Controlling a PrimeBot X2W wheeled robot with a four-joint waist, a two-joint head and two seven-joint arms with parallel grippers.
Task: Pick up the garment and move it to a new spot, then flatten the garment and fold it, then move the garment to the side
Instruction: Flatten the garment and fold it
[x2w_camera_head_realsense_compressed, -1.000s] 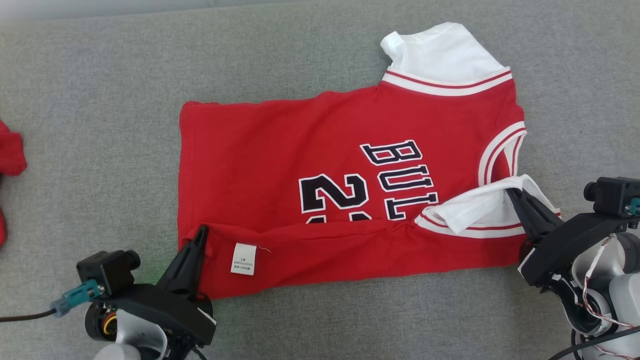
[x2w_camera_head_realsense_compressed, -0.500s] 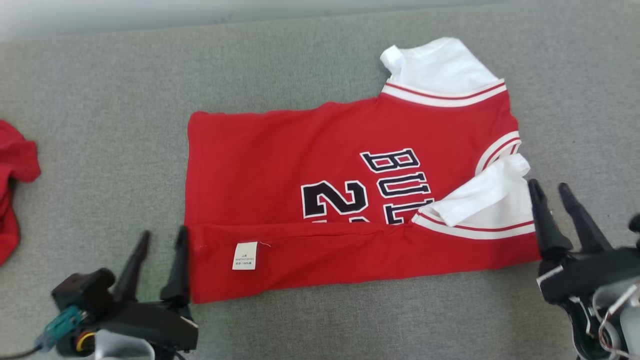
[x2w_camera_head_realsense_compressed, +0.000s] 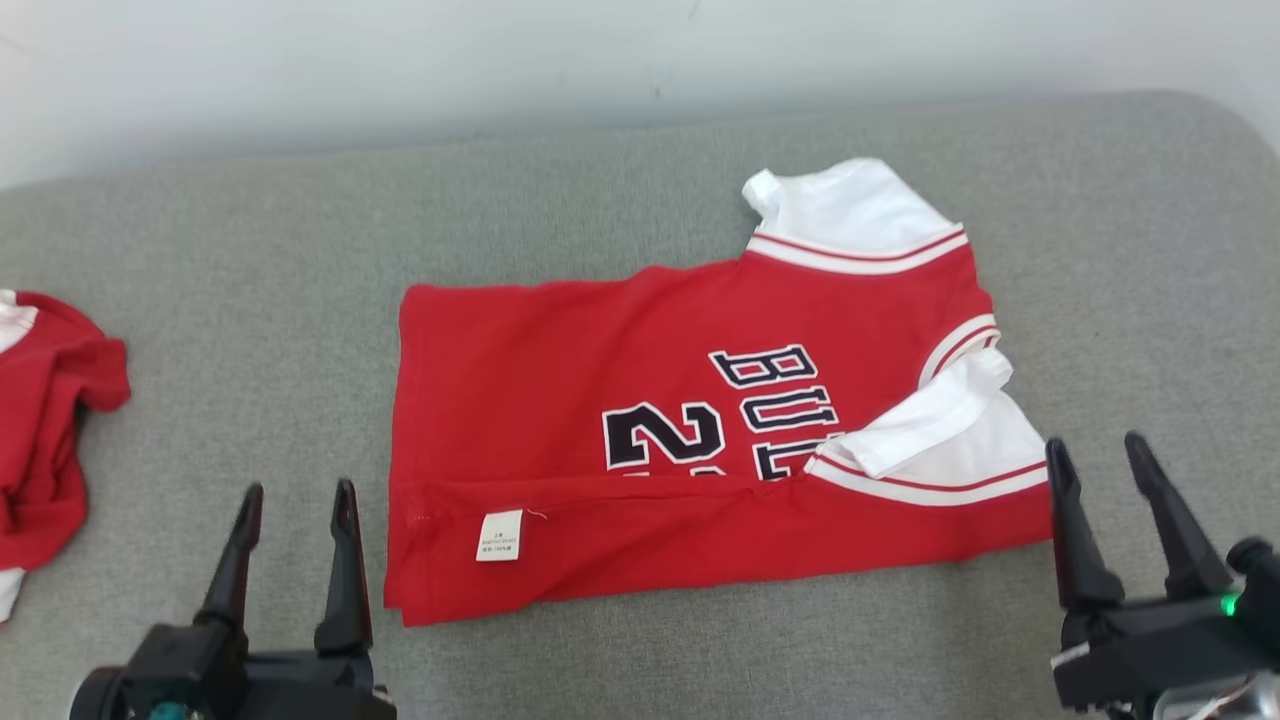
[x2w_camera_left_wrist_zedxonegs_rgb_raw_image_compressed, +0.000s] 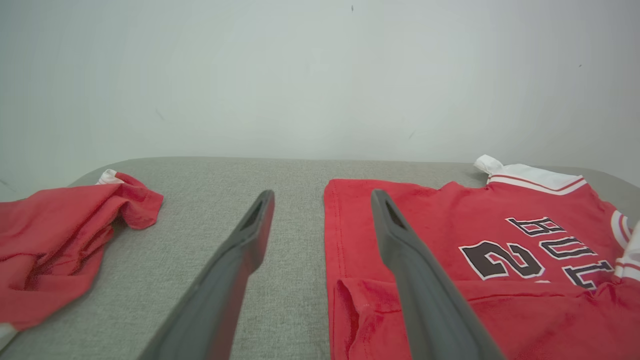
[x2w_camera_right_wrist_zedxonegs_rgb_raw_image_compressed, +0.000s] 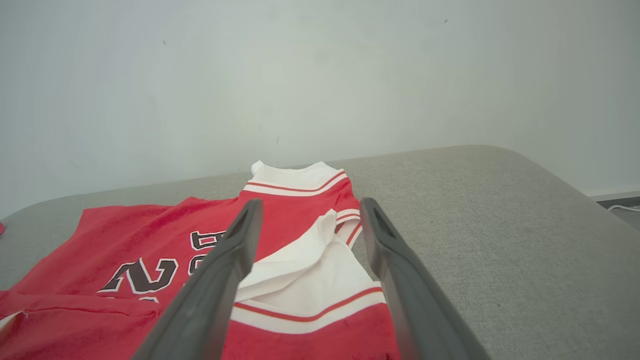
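At the front edge of the grey cushion (x2w_camera_head_realsense_compressed: 220, 300), the left gripper (x2w_camera_head_realsense_compressed: 297, 488) and right gripper (x2w_camera_head_realsense_compressed: 1095, 441) both have fingers spread apart, holding nothing. The red shirt (x2w_camera_head_realsense_compressed: 560, 390) lies flat between them, mid-cushion. Its near edge is folded over, hiding part of the number and letters. The print on the tag (x2w_camera_head_realsense_compressed: 499, 535) is too small to read. Another red cloth (x2w_camera_head_realsense_compressed: 50, 430) is cut off at the left edge.

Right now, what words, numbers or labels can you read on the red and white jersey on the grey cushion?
"BUL": black letters on the red and white jersey, rest hidden under the fold.
"2": black number beside them, next digit cut off by the fold.
Unreadable: tiny print on the small white label on the folded-over flap.
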